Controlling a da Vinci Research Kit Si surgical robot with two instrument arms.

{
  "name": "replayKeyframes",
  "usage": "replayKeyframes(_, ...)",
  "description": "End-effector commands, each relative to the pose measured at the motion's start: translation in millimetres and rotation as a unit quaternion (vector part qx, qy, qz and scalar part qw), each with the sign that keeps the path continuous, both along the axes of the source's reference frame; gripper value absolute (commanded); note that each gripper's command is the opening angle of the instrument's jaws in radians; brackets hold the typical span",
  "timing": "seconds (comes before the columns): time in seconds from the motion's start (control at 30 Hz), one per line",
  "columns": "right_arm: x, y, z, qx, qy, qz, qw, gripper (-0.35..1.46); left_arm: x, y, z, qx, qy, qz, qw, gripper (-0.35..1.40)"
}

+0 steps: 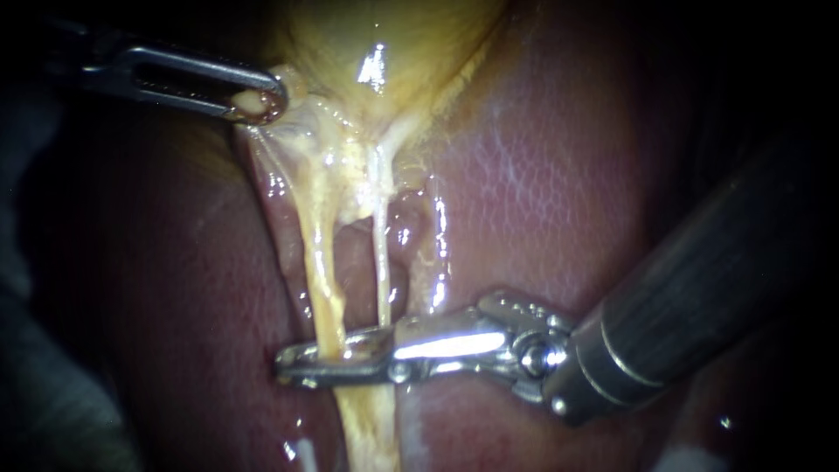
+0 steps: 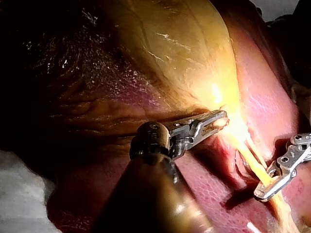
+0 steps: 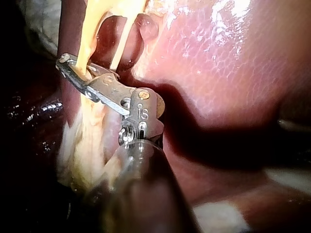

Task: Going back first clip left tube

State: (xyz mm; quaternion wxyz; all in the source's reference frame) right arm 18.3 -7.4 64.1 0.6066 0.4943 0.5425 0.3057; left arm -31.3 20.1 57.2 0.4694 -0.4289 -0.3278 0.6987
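Two instruments show in the endoscope view. Your left instrument (image 1: 260,102) enters from 10 o'clock. Its claw is clenched on a fold of pale tissue at the lower edge of the gallbladder (image 1: 384,44), which sits at 12 o'clock. Two tubes run down from there over the liver (image 1: 542,175): the left tube (image 1: 317,271), thick and yellow, and just beside it the right tube (image 1: 382,262), thin and whitish. Your right instrument (image 1: 288,364) enters from 4 o'clock. Its claw lies crosswise at 7 o'clock and grasps the left tube, one side in front of it and one behind. The right tube passes behind the claw, nearer its hinge.

Left wrist view: your left instrument (image 2: 217,119) grips tissue at the narrow end of the gallbladder (image 2: 180,53). Ahead of it, the claw of your right instrument (image 2: 265,189) encloses the left tube (image 2: 257,170).

Right wrist view: the claw of your right instrument (image 3: 68,65) is closed around the left tube (image 3: 90,29). The right tube (image 3: 121,43) meets the claw nearer its base, beside the liver (image 3: 218,63).
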Motion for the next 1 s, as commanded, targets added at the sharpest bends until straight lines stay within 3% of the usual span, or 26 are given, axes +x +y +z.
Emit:
replayKeyframes(0.03,0.2,0.0,0.1,-0.006,0.001,0.001,1.0000,-0.34,0.0,0.0,0.0,0.000,0.000,0.000,1.0000,-0.35)
replayKeyframes(0.13,0.8,0.2,0.3,-0.072,0.006,0.011,0.9974,0.23,0.0,0.0,0.0,0.000,0.000,0.000,1.0000,-0.35)
replayKeyframes(0.23,1.2,0.4,0.4,-0.087,-0.009,0.010,0.9961,0.44,0.0,0.0,0.0,0.000,0.000,0.000,1.0000,-0.35)
replayKeyframes(0.33,1.3,0.6,0.3,-0.139,-0.043,0.015,0.9892,0.49,0.0,0.0,0.0,0.000,0.000,0.000,1.0000,-0.35)
replayKeyframes(0.37,1.3,0.8,0.2,-0.162,-0.059,0.022,0.9848,0.50,0.0,0.0,0.0,0.000,0.000,0.000,1.0000,-0.35)
replayKeyframes(0.53,0.2,1.8,-0.4,-0.229,-0.085,0.023,0.9694,0.50,0.1,0.0,0.0,0.000,0.000,0.000,1.0000,-0.35)
replayKeyframes(0.73,-2.5,3.5,-2.4,-0.300,-0.105,0.000,0.9481,0.50,0.1,0.0,0.0,0.000,0.000,0.000,1.0000,-0.35)
replayKeyframes(0.9,-6.5,4.7,-5.3,-0.366,-0.105,-0.029,0.9241,0.50,0.2,0.0,0.0,0.000,0.000,0.000,1.0000,-0.35)
replayKeyframes(1.0,-9.4,5.8,-7.5,-0.385,-0.102,-0.038,0.9163,0.50,0.2,0.0,0.0,0.000,0.000,0.000,1.0000,-0.35)
